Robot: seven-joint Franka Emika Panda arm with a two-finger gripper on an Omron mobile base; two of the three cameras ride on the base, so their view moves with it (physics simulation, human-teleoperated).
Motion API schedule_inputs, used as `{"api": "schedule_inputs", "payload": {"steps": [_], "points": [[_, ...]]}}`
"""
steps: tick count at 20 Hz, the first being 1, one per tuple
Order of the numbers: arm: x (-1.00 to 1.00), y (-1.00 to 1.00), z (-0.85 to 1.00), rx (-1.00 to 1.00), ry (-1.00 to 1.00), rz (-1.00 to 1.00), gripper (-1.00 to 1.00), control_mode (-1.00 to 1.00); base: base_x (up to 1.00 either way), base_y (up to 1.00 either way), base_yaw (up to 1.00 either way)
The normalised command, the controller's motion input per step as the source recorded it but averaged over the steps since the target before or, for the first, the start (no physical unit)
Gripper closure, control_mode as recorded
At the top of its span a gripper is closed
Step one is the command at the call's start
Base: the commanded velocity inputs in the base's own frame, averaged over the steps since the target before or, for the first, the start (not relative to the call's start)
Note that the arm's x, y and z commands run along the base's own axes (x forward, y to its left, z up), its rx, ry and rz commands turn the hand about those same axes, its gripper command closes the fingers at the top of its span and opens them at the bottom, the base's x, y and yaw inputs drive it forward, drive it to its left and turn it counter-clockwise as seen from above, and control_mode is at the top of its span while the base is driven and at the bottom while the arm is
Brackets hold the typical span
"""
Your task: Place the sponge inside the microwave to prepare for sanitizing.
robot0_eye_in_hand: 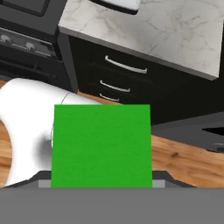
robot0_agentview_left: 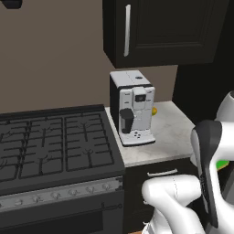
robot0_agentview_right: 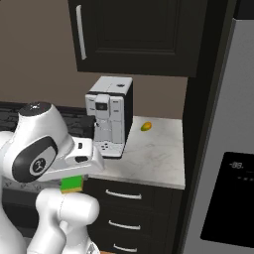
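Sponge point(robot0_eye_in_hand: 101, 146), a green block, sits in the pincer point(robot0_eye_in_hand: 101, 186), low before the counter's point(robot0_eye_in_hand: 175, 30) drawers, at 6 o'clock from the coffee machine point(robot0_agentview_right: 110, 116). I judge it is carried this way, lifted free, to travel toward the microwave. The pincer is about half open, its jaws pressing the sponge's two sides.

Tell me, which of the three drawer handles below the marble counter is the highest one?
The top drawer handle, just under the counter's edge. It is the longest-looking bar; the other two handles sit beneath it, nearer the floor.
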Motion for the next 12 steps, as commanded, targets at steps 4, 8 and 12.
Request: {"api": "schedule_inputs", "payload": {"steps": [4,8,12], "points": [[0.0,0.03,0.0,0.0,0.0,0.0,1.0,-1.0,0.0,0.0,0.0],[0.0,0.0,0.0,0.0,0.0,0.0,1.0,-1.0,0.0,0.0,0.0],[-0.03,0.0,0.0,0.0,0.0,0.0,1.0,-1.0,0.0,0.0,0.0]]}}
